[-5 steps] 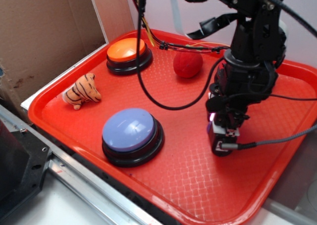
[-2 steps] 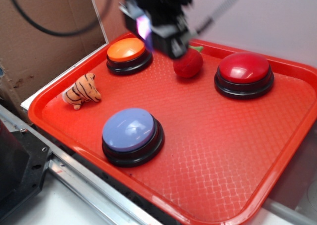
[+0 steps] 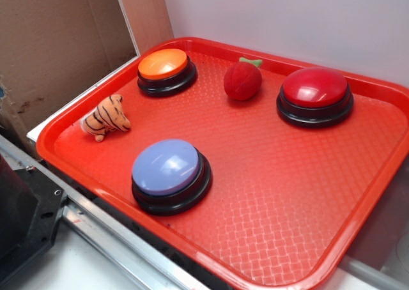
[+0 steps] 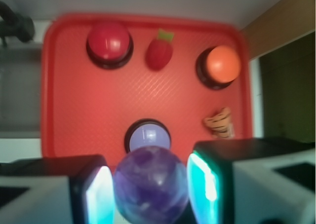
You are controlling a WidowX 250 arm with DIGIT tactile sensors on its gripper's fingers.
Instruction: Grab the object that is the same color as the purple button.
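Observation:
In the wrist view a glossy purple marbled ball (image 4: pixel 150 184) sits between my gripper's (image 4: pixel 151 192) two glowing fingers (image 4: pixel 203 187), which are shut on it high above the tray. Far below it lies the purple button (image 4: pixel 148 136), a lavender-blue dome on a black base. The exterior view shows that button (image 3: pixel 167 167) at the tray's front left; neither my arm, gripper nor the ball appears there.
The red tray (image 3: pixel 307 194) also carries an orange button (image 3: pixel 164 64), a red button (image 3: pixel 315 89), a fuzzy red ball with green stem (image 3: pixel 243 80) and a small toy tiger (image 3: pixel 105 116). A cardboard wall (image 3: pixel 57 41) stands at the left.
The arm rose from the tray's right side, swept over the back left, and has left the exterior view. The red button it covered is now visible.

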